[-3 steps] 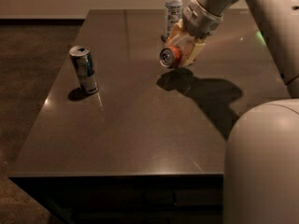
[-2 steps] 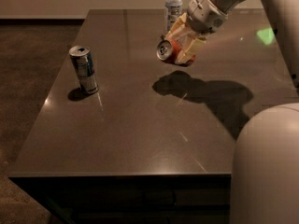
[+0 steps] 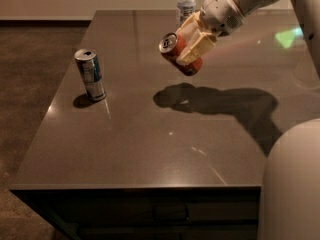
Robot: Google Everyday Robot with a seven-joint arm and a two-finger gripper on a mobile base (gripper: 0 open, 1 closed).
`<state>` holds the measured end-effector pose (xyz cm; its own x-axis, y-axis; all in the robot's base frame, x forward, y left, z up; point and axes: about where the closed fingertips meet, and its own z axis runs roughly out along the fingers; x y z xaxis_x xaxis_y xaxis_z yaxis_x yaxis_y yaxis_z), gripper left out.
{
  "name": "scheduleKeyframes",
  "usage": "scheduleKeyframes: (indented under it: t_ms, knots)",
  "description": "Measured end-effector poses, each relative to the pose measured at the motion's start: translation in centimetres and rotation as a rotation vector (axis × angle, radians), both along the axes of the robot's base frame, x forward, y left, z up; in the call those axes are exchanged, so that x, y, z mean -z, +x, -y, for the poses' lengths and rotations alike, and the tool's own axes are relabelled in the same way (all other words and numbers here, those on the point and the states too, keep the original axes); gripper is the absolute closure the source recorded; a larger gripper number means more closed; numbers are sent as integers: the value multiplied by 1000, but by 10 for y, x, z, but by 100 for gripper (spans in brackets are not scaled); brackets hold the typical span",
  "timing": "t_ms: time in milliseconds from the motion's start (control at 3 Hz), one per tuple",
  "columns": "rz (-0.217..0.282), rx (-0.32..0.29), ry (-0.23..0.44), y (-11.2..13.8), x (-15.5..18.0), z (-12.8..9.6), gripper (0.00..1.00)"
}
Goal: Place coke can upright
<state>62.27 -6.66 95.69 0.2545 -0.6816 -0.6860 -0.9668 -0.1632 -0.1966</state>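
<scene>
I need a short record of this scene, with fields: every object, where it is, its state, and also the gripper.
gripper: in the air over the far middle of the table, shut on the coke can
coke can: held off the table, tilted, silver top facing left
blue-and-silver can: upright on the left side of the table
clear bottle: standing at the far edge, behind the gripper
table: dark top, arm's shadow below the coke can
task state: coke can not yet set upright

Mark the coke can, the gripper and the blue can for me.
coke can (image 3: pixel 190 67), camera view, red body near its base.
gripper (image 3: pixel 181 47), camera view, midway between fingertips, above the table (image 3: pixel 150 154).
blue-and-silver can (image 3: pixel 91 77), camera view, middle of its side.
</scene>
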Motion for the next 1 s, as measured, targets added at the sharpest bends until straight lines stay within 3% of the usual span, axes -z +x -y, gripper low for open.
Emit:
scheduleKeyframes:
  t_ms: [333, 1000]
  knots:
    - [-96, 47, 102, -6, -1, -9, 100]
    - [-193, 58, 327, -21, 6, -25, 100]
